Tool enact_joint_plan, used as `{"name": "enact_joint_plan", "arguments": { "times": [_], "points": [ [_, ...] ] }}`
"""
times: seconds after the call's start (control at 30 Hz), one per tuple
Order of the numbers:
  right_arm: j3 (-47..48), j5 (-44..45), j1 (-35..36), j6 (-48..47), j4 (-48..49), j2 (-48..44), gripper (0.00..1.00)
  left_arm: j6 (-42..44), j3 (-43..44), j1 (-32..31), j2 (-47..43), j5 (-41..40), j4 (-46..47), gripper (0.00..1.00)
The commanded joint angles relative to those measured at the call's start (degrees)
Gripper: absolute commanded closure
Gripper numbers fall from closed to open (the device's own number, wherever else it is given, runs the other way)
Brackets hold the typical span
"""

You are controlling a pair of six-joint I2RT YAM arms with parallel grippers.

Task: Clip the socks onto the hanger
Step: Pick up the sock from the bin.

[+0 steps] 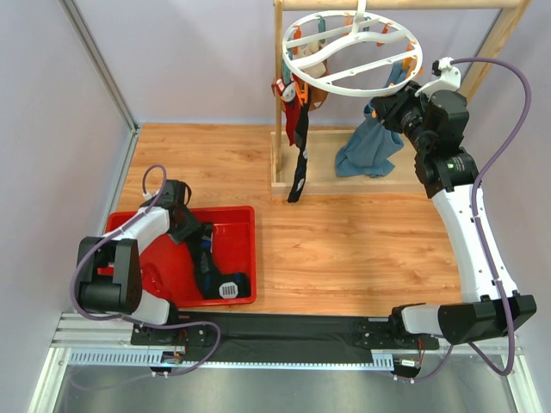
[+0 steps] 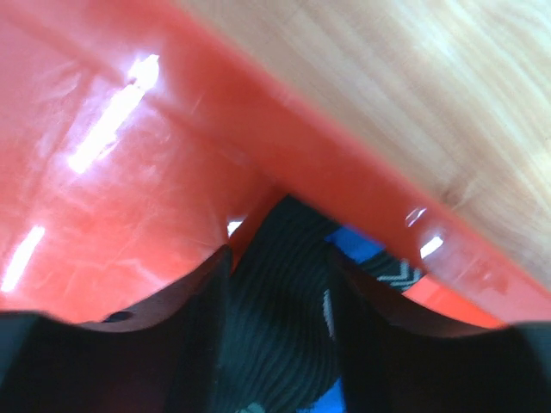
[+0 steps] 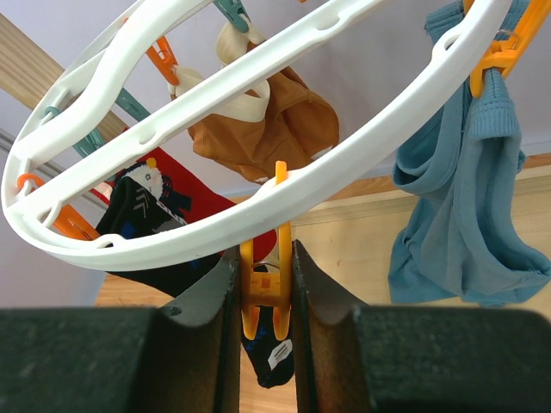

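**Clip pinched, sock yet to rise**

On the desk (image 1: 362, 249), the hanger (image 1: 353, 53) hangs at 12 o'clock, with socks (image 1: 299, 168) clipped at its 9 o'clock rim. The tray (image 1: 237, 225) sits at 8 o'clock. There the left jaws straddle a dark sock (image 2: 275, 318); whether they grip it, I cannot tell. The right jaws clench an orange clip (image 3: 261, 297) on the near rim. A loose grasp could drop the sock mid-lift. The pinched clip could slip shut, or the ring could swing away.

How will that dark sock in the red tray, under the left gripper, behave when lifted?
Likely floppy: the sock lies flat in the tray, so it should droop like the hung sock. Probably light; its ribbed knit should grip well.
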Motion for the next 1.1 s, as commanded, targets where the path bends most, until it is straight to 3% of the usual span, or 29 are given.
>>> {"name": "enact_joint_plan", "arguments": {
  "times": [0.0, 0.03, 0.17, 0.2, 0.3, 0.43, 0.53, 0.63, 0.67, 0.87, 1.07],
  "points": [
    [-0.3, -1.2, -0.2, -0.7, 1.4, -1.6, 1.00, -1.5, 0.1, 0.6, 3.1, 1.6, 0.5, 0.47],
    [-0.1, -1.1, -0.1, -0.7, 1.2, -1.6, 1.00, -1.1, 0.1, 0.6, 3.8, 2.2, 0.6, 0.52],
    [0.2, -1.0, -0.1, -0.8, 1.3, -1.8, 1.00, -0.4, -1.1, 0.7, 1.5, 0.5, 0.6, 0.94],
    [0.4, -1.1, -0.1, -0.9, 1.0, -1.5, 1.00, -0.1, -1.3, 0.7, 0.4, 0.0, -0.4, 0.99],
    [0.5, -1.6, -0.2, -1.0, 0.6, -1.3, 1.00, 1.1, -0.8, 0.7, -5.6, -1.1, -4.7, 1.00],
    [0.4, -2.0, -0.1, -1.0, 0.6, -1.5, 1.00, 3.3, -0.4, -2.9, -22.1, 1.5, -8.2, 1.00],
    [0.3, -2.2, 0.1, -1.1, 0.5, -1.8, 1.00, 6.3, 1.3, -12.9, -34.0, 1.5, -5.8, 1.00],
    [0.4, -3.7, -0.1, -1.7, 0.3, -2.1, 1.00, 11.8, 2.1, -23.7, -39.2, 6.9, 5.4, 1.00],
    [0.4, -4.3, -0.1, -1.7, 0.2, -2.5, 1.00, 13.4, 2.3, -26.4, -39.2, 9.7, 11.2, 1.00],
    [-1.0, -9.7, -0.2, -1.0, 1.5, -4.0, 1.00, 24.0, 14.4, -31.1, -27.3, 30.1, 21.8, 1.00],
    [-1.8, -12.2, -0.1, 1.3, 2.6, -4.9, 1.00, 21.2, 31.4, -31.7, -9.6, 41.3, 27.1, 1.00]
  ]
}}
